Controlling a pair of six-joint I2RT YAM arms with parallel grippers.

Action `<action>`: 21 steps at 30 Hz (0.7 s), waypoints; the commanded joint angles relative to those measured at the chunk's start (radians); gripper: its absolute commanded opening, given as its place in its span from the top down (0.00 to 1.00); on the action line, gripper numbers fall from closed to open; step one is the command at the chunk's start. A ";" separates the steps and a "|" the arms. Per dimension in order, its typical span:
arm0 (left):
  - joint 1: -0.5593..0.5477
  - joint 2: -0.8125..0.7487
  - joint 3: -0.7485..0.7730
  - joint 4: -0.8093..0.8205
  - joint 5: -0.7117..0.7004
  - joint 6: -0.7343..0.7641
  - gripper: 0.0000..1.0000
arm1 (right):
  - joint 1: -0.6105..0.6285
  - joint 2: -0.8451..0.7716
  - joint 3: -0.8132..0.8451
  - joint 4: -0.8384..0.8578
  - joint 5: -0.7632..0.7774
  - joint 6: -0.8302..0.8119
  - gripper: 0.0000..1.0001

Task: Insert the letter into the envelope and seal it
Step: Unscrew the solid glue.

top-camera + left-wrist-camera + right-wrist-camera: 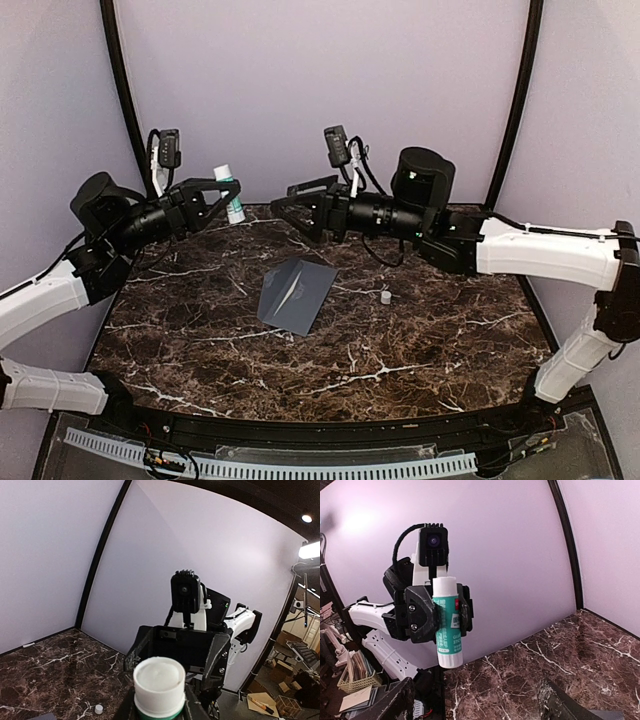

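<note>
The grey envelope lies flat in the middle of the marble table. The letter is hidden from every view. My left gripper is raised at the back left, shut on a white and green glue stick held upright; the stick's uncapped white top fills the bottom of the left wrist view. My right gripper hovers just right of the stick, facing it, open with nothing between its fingers. The right wrist view shows the glue stick clamped in the left gripper, above my own spread right gripper.
A small white cap rests on the table right of the envelope and shows as the cap in the left wrist view. Lilac walls with black poles close in the back and sides.
</note>
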 commanded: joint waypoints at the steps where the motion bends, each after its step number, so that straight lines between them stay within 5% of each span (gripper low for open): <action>1: 0.009 -0.038 0.028 -0.151 -0.224 0.097 1.00 | 0.019 0.013 0.014 -0.096 0.133 -0.045 0.19; 21: 0.009 0.048 0.053 -0.216 -0.236 0.078 1.00 | 0.116 0.300 0.355 -0.268 0.252 -0.033 0.38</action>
